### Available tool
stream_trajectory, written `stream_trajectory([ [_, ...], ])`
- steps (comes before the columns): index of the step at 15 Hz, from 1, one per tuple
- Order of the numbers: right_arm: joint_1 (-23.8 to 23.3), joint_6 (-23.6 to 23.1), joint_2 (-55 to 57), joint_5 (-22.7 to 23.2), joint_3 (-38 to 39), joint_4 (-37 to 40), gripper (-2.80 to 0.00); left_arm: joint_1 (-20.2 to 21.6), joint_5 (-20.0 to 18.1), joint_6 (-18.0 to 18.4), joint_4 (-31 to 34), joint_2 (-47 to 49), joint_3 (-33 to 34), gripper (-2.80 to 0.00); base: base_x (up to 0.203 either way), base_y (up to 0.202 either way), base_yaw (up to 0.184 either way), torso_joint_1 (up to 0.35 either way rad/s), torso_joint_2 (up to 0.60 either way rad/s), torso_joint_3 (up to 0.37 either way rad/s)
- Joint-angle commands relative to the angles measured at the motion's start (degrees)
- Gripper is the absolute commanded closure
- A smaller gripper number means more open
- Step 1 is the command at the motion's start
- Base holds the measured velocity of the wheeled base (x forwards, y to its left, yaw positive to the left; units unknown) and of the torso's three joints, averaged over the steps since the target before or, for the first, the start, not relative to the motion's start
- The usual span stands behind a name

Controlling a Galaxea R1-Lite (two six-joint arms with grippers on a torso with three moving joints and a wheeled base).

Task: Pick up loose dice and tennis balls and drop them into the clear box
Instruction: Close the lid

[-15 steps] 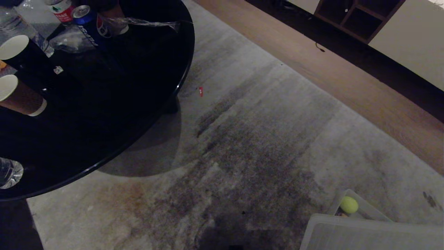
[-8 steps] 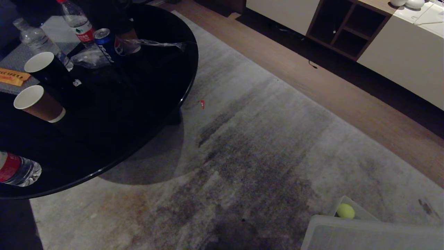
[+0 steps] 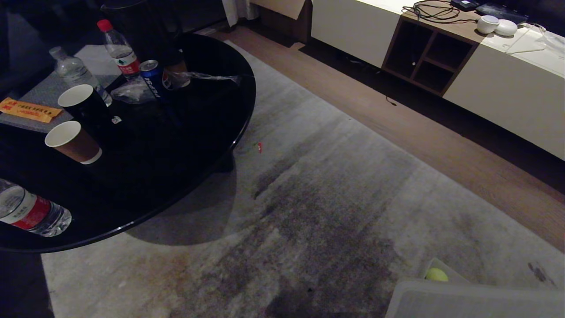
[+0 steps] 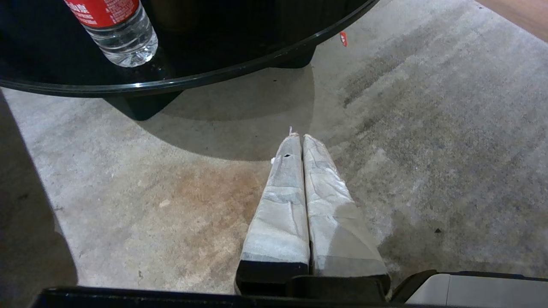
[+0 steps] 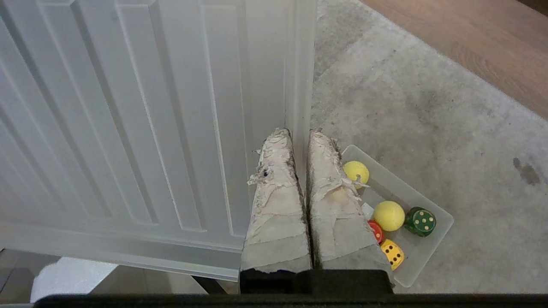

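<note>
The clear box (image 5: 406, 185) sits on the rug beside the ribbed lid. In it lie two tennis balls (image 5: 356, 172) (image 5: 388, 215), a dark green die (image 5: 420, 221), a yellow die (image 5: 393, 253) and a red die (image 5: 376, 231) half hidden behind my finger. My right gripper (image 5: 299, 131) is shut and empty, hanging above the lid's edge next to the box. My left gripper (image 4: 299, 136) is shut and empty over bare rug near the table's rim. The head view shows only a corner of the box (image 3: 446, 268) with one tennis ball (image 3: 435, 274); neither arm appears there.
A round black table (image 3: 212, 145) stands at the left with water bottles (image 3: 33, 214), paper cups (image 3: 73, 142) and a can (image 3: 152, 79). The translucent ribbed lid (image 3: 476, 300) lies at the lower right. A white cabinet (image 3: 507, 88) lines the far wall beyond the wood floor (image 3: 441, 145).
The whole head view has slid down the picture, so the camera has lifted: more of the table top and the cabinet shows. Nothing on the rug has moved.
</note>
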Motion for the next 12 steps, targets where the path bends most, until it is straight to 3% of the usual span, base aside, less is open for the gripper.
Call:
stream_trajectory([
  [1,0.02,0.01,0.01,0.03,-0.01,0.05,0.0,-0.06,0.02,0.05,-0.01,0.09,0.09,0.0,0.0,0.0,0.0,0.002,0.0,0.041],
  [4,0.02,0.01,0.01,-0.04,-0.01,0.05,0.0,-0.04,0.01,-0.01,-0.01,0.09,0.09,0.0,0.0,0.0,0.0,0.0,0.0,0.0],
  [12,0.02,0.01,0.01,-0.04,-0.01,0.05,0.0,0.0,0.02,-0.04,-0.01,0.09,0.09,0.0,-0.175,0.0,0.0,0.003,0.0,0.005],
])
